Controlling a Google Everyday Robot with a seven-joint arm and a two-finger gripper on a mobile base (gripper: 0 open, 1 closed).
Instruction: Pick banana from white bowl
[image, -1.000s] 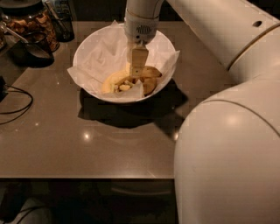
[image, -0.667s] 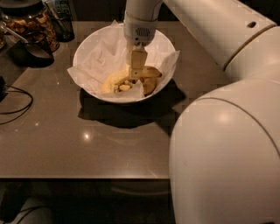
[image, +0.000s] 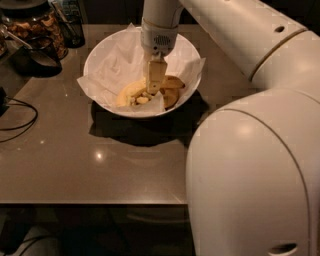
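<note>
Claw (image: 154, 88) — grip unclear — perhaps touches the yellow, brown-ended banana (image: 130, 91) in white bowl (image: 106, 59).

A glass snack jar (image: 37, 25), a dark scoop (image: 34, 56) and a black cable (image: 21, 116) sit along the brown table's (image: 100, 170) left edge.
</note>
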